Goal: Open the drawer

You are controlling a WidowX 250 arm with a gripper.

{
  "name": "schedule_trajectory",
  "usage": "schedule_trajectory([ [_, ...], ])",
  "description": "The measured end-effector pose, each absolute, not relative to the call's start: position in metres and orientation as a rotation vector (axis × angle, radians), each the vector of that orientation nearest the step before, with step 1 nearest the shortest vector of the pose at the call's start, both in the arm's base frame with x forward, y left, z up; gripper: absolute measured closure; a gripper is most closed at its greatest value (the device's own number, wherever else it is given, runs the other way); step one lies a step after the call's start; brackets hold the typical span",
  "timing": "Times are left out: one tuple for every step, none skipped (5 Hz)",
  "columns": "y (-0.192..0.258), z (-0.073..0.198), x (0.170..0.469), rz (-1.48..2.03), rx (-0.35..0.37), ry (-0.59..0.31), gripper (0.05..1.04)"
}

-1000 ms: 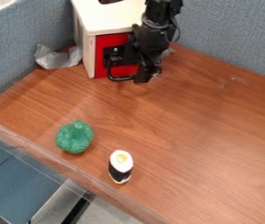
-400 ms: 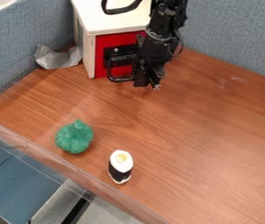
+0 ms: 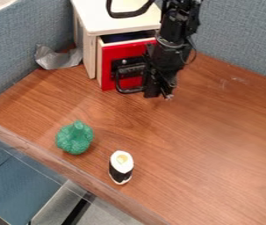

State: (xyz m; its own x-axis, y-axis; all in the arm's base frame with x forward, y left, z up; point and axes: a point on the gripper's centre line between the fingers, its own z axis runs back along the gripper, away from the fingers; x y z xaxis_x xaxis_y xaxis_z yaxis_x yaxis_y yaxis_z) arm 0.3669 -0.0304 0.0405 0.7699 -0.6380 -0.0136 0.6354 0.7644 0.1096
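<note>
- Right beside the curved black handle [image 3: 124, 91], claw [image 3: 160, 93]; can't tell how open, or if it's gripping anything
- flat-fronted red drawer [image 3: 108, 72], partly out of the boxy cabinet [image 3: 90, 52]
- wood-grain tabletop [image 3: 211, 136], lumpy green toy [image 3: 74, 137] near its edge

1. The far corner of the table [image 3: 205, 140] is hidden behind the white cabinet [image 3: 97, 17].
2. The cabinet's top and the robot arm [image 3: 174, 26] are cut off by the picture's top edge.
3. The inside of the drawer [image 3: 107, 66] is too dark to make out.
4. The pincer [image 3: 160, 93] hides the right end of the handle [image 3: 119, 87].
</note>
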Motion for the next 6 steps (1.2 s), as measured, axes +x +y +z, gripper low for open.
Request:
schedule_trajectory([
  [-0.047,0.048,0.361,-0.702,0.076,-0.049,0.954],
  [-0.057,0.054,0.356,-0.711,0.054,-0.054,0.954],
  [-0.065,0.054,0.347,-0.731,0.05,-0.053,0.954],
  [-0.068,0.054,0.342,-0.741,0.05,-0.053,0.954],
  [-0.069,0.052,0.338,-0.747,0.052,-0.051,0.954],
  [-0.075,0.049,0.334,-0.759,0.05,-0.046,0.954],
])
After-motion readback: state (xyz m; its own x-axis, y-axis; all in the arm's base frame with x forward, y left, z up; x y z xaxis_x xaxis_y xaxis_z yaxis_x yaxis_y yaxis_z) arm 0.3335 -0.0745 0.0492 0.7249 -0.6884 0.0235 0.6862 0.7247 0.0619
